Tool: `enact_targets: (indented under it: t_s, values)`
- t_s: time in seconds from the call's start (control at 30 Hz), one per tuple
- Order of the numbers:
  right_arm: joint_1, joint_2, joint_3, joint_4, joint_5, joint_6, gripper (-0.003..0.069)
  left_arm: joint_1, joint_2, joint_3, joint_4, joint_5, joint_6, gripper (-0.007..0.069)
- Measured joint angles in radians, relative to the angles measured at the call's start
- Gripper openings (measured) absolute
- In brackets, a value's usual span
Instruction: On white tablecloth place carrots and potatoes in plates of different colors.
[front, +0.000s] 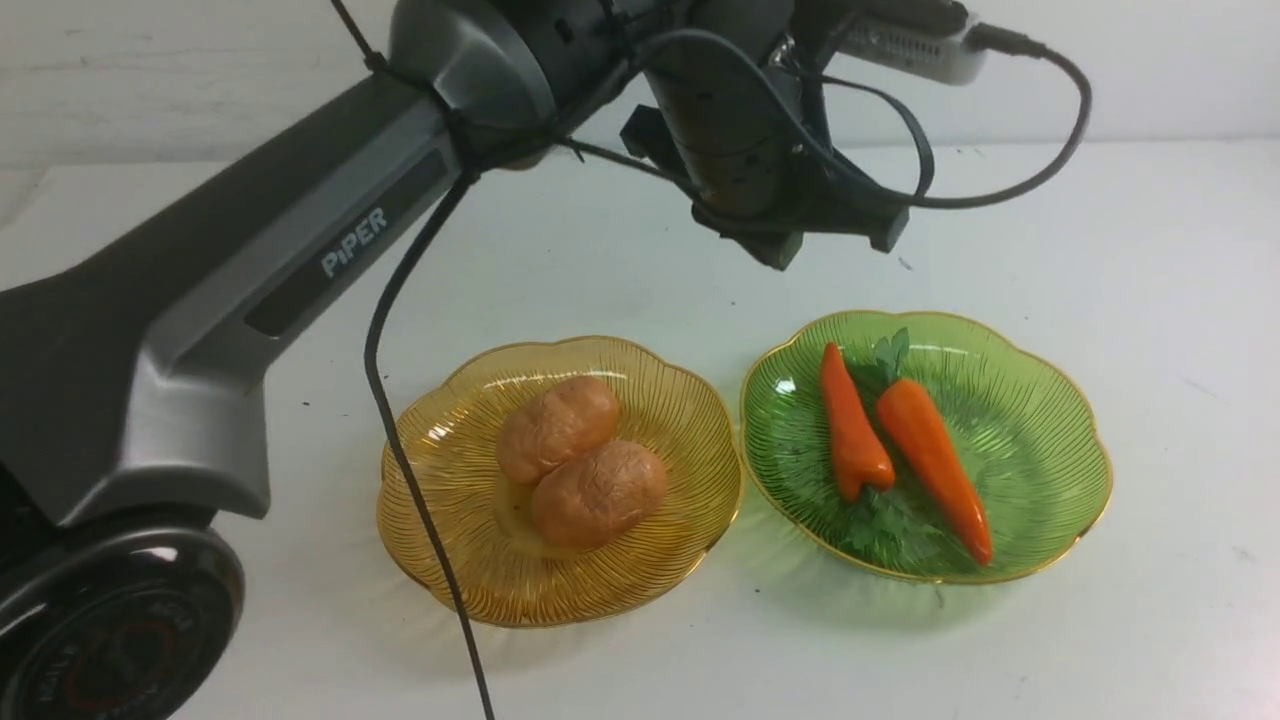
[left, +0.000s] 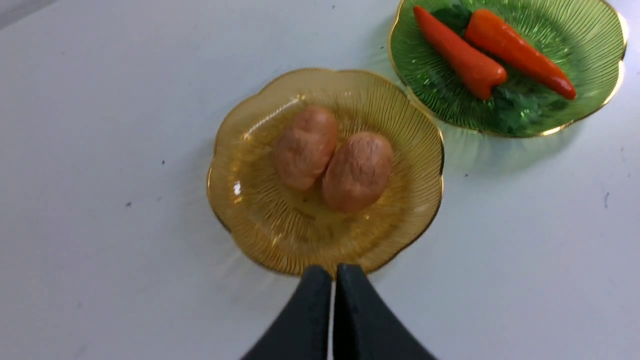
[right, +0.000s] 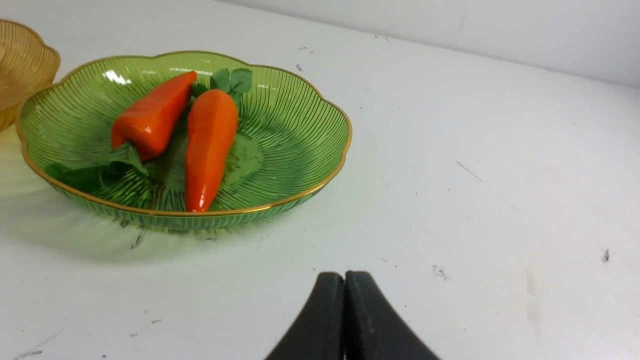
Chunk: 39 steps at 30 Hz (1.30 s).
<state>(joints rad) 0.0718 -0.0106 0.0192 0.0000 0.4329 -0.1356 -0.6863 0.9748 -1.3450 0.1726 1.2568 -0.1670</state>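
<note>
Two translucent ribbed plates with scalloped gold rims are seen side by side, nearly touching, on the plain white tablecloth, and both are already filled. Nearest in the front view, on the robot's left, the amber-yellow plate holds the two oval, light brown toy potatoes, pressed against each other, their long axes lying roughly parallel and slanted across the dish. Just beside it, on the robot's right, the green plate holds the two glossy orange toy carrots, laid almost parallel, with the shorter one toward the amber plate and the leafy tops pointing opposite ways.

No item is left loose on the cloth, so the sorting is judged complete and only a retreat of the arms appears to be called for.

In its wrist view the left gripper is seen pressed shut and empty, poised above the cloth with its tips at the amber plate's rim; the potatoes lie straight ahead of the fingertips. The right gripper is likewise closed on nothing, low over bare cloth, with the green plate ahead and well clear.

Farther back, open cloth runs to the pale wall, so ample room is available for withdrawal; the dangling black cable of the left arm crosses in front of the amber plate and could snag its rim.
</note>
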Motion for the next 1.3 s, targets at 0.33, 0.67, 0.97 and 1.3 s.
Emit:
enact_targets:
  t_s: [0.33, 0.67, 0.97, 1.3]
  values:
    - [0.0, 0.0, 0.0, 0.0, -0.001, -0.001, -0.0015, 0.0, -0.738, 0.788, 0.019, -0.411, -0.363, -0.0003]
    - [0.0, 0.0, 0.0, 0.0, -0.001, -0.001, -0.0015, 0.0, -0.791, 0.872, 0.149, -0.528, -0.369, -0.0003]
    - [0.0, 0.0, 0.001, 0.0, -0.002, -0.001, -0.0015, 0.005, -0.787, 0.917, 0.165, -0.563, -0.338, -0.0003]
    - [0.0, 0.0, 0.001, 0.0, -0.002, -0.001, -0.0015, 0.342, -0.845, 1.199, -0.113, -0.946, 0.099, -0.0003]
